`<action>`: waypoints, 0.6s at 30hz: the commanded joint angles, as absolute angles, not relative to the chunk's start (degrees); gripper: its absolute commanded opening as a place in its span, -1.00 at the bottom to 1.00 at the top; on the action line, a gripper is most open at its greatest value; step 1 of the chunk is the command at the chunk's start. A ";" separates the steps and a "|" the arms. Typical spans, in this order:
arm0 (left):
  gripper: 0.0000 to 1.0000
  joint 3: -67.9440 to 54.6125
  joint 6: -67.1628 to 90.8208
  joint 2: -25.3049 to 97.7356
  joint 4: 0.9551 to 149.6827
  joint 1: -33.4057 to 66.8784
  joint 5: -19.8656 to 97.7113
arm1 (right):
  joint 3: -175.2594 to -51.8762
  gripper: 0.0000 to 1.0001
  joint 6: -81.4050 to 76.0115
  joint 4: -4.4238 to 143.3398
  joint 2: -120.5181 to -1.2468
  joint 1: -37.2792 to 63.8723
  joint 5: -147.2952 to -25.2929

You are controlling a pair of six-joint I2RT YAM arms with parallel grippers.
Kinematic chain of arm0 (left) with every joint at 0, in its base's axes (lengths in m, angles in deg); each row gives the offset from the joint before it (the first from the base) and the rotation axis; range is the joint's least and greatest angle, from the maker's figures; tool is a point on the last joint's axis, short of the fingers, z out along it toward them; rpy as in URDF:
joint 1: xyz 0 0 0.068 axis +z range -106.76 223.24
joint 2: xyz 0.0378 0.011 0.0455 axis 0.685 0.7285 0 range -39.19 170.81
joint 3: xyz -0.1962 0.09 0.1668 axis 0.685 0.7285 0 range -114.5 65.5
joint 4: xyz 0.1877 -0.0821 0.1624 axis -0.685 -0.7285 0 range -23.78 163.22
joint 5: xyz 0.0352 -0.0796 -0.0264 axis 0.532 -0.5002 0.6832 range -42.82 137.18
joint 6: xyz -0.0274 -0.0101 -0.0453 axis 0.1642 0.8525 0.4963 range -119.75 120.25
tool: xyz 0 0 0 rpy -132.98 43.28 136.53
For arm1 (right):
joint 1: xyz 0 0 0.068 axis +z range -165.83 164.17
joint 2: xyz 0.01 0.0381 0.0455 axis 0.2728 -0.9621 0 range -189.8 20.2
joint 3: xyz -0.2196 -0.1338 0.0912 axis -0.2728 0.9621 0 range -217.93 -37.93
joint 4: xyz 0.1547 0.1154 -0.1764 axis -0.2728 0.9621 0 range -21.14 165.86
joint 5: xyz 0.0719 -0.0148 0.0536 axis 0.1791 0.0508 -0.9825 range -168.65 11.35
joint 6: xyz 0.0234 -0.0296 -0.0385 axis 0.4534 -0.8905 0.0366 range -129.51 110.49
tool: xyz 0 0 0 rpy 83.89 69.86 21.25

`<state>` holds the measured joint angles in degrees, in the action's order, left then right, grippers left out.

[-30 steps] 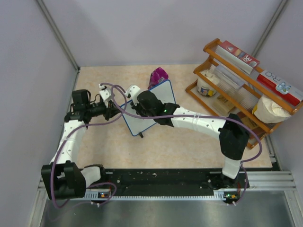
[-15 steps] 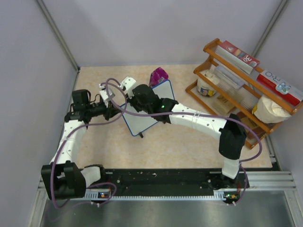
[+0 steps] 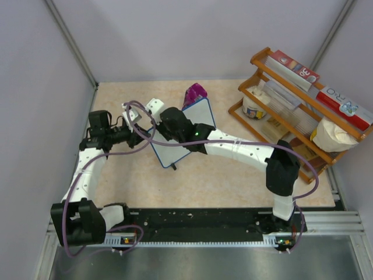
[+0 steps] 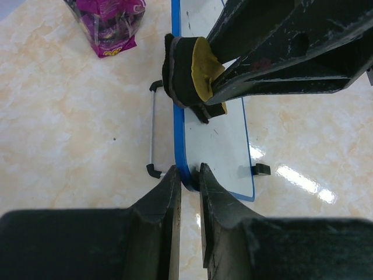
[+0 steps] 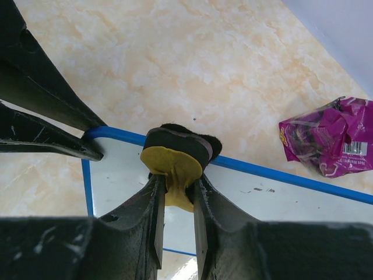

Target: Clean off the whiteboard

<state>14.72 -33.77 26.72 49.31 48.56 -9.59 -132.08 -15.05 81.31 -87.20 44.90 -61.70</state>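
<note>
The right claw (image 5: 175, 192) has slid leftward along the whiteboard (image 4: 217, 137), toward its upper corner, over the past second. The left claw (image 4: 189, 175) is clamped on the board's thin blue frame near a rounded corner, holding it tilted on the marbled beige bench (image 5: 192, 52), left of centre. The right claw pinches a soft eraser (image 5: 175, 154), yellow foam backed with black felt, pressed against the glossy board's edge. Beyond lies a crinkled purple packet (image 5: 326, 137).
</note>
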 commanded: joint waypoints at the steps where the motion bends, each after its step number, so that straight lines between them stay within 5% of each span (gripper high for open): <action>1: -1.00 13.83 -35.79 26.46 47.29 47.98 -12.32 | -129.79 -1.00 -18.65 77.04 -87.47 45.43 -57.74; 18: -1.00 13.38 -36.84 26.29 46.41 47.98 -12.14 | -121.17 -1.00 -19.09 76.25 -84.31 41.48 -54.66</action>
<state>14.72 -34.19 26.74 49.23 48.73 -8.43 -123.69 -17.48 75.37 -85.60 44.13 -57.40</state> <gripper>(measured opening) 0.184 0.210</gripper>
